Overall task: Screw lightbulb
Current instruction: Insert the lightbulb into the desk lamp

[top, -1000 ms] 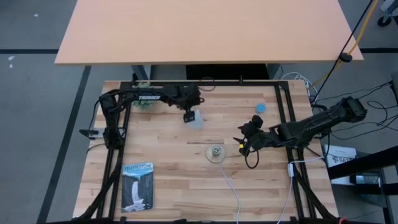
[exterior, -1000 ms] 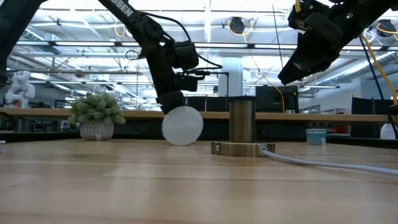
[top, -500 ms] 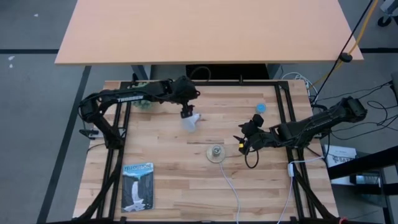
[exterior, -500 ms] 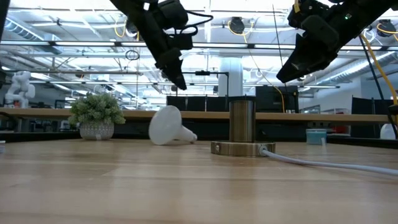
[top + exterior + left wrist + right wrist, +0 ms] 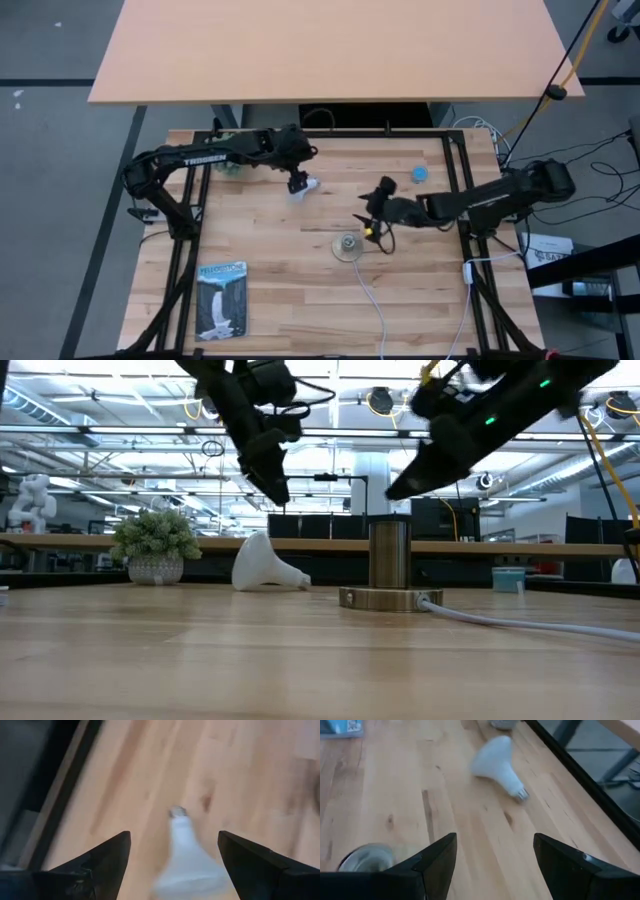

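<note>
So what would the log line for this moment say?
lightbulb: lying on table, unheld | left claw: open above it | right claw: open near socket

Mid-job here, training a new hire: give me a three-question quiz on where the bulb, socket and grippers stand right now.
1. True or false: the lightbulb is screwed into the socket.
2. Which gripper hangs right above the bulb? A) left B) right C) neither
3. Fill in: the bulb lies on its ____ on the table.

Key
1. False. It lies on the wood apart from the socket, held by nothing.
2. A. The left gripper is open over it; the right gripper, also open, is up beside the socket.
3. side
</note>
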